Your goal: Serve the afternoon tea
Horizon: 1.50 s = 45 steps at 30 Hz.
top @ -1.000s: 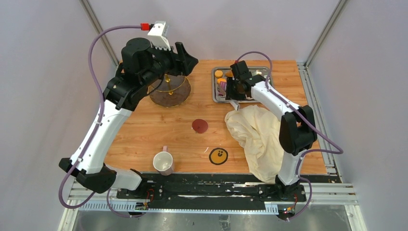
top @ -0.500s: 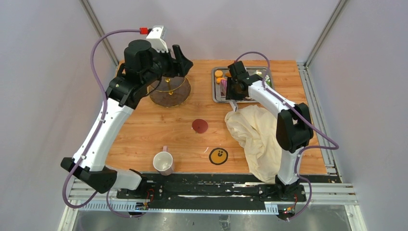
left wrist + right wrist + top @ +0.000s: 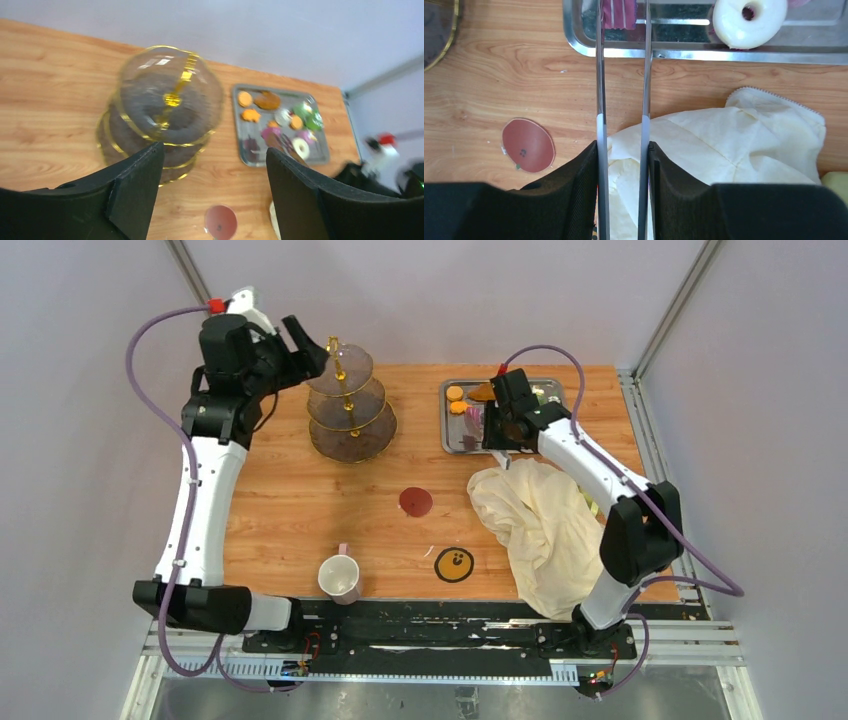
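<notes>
Overhead, the three-tier smoky glass stand with gold stem [image 3: 350,405] stands upright at the far left of the light wooden table [image 3: 300,510]. The left gripper [image 3: 215,150] hangs high beside the stand's top tier, its black fingers [image 3: 135,185] spread wide apart and holding nothing.

Across the table, at the far right, the rectangular steel tray [image 3: 724,54] carries the sweets: orange macarons [image 3: 245,98] at its far-left corner, a white donut [image 3: 749,15] by its near rim, and small cakes [image 3: 307,112] in green and pink among them. The right gripper [image 3: 622,7] reaches down over the tray's near-left corner. Its two long, thin metal blades [image 3: 599,100] run close and parallel on either side of a purple striped cake [image 3: 616,15]. Whether the blades actually pinch that cake cannot be told from these views.

The large cream cloth [image 3: 535,520] lies crumpled just in front of the tray, under the right arm. A round red disc [image 3: 416,502] lies flat mid-table. A yellow-and-black smiley coaster [image 3: 454,564] lies near the front edge. To the coaster's left, a pale mug [image 3: 340,578] stands upright, well apart from both stand and tray.
</notes>
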Tool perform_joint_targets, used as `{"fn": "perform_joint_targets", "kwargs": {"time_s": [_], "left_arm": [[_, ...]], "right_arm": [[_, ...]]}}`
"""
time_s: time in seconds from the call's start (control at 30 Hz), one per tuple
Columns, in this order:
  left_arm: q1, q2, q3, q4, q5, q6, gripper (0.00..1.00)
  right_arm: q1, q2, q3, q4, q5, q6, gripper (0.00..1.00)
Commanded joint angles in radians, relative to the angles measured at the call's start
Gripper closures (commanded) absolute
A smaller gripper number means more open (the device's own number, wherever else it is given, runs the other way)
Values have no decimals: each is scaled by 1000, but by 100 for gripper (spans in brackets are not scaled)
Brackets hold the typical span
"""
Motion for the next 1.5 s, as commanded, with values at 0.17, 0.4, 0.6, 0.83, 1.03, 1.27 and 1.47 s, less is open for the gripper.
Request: {"fn": "perform_joint_targets", "kwargs": {"time_s": [0.17,0.4,0.6,0.83,1.03,1.27,1.47], "left_arm": [[271,155,-139,131,89,-231,23],[330,405,3,156,76,-295,23],[354,638,163,165,95,-348,25],[354,721,164,238,167,-366,30],[354,646,98,240,178,-325,31],[329,578,43,231,291,-287,30],[290,535,2,229,352,-266,31]], "right_arm": [[8,-138,34,21,-3,-92,100],[8,-144,57,21,-27,-103,99],[8,-143,56,21,-36,-108,99],[8,-141,57,22,-33,-110,99],[8,-125,70,21,-48,-107,99],[8,-119,64,21,-48,-98,99],[8,-133,42,21,-46,-87,99]]}}
